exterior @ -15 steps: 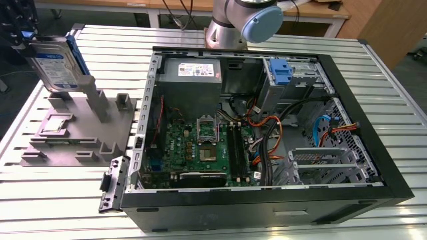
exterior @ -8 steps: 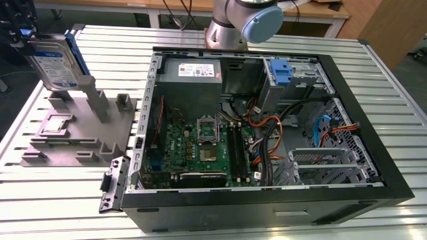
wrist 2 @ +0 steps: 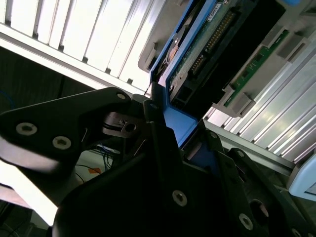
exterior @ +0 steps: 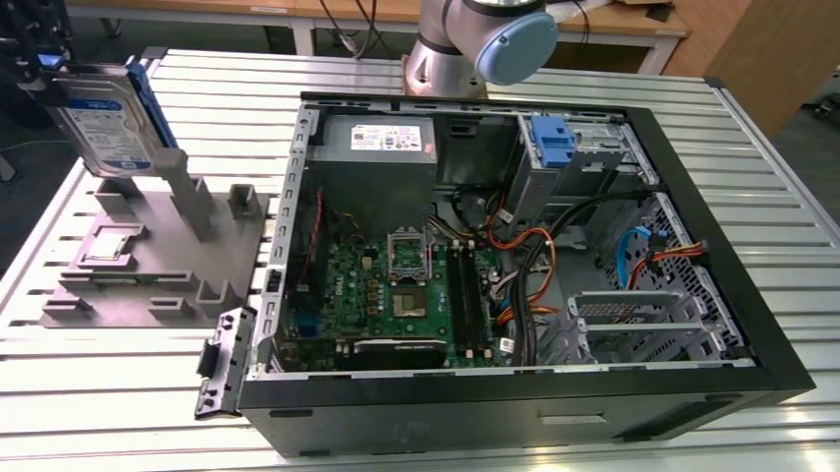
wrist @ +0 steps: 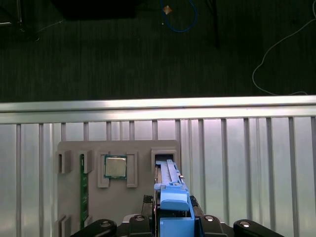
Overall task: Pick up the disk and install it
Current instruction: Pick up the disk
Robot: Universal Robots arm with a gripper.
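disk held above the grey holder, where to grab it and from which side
Grip the disk by its upper end, across its thin thickness at the blue bracket, coming down from above. It is held on edge above the grey holder, so its lower end is clear of the slots. The pincer grips there.

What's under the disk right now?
The grey holder block: the disk is held on edge over its tall slotted post. In the first wrist view the slot shows past the blue bracket. The disk's lower edge is clear of it.
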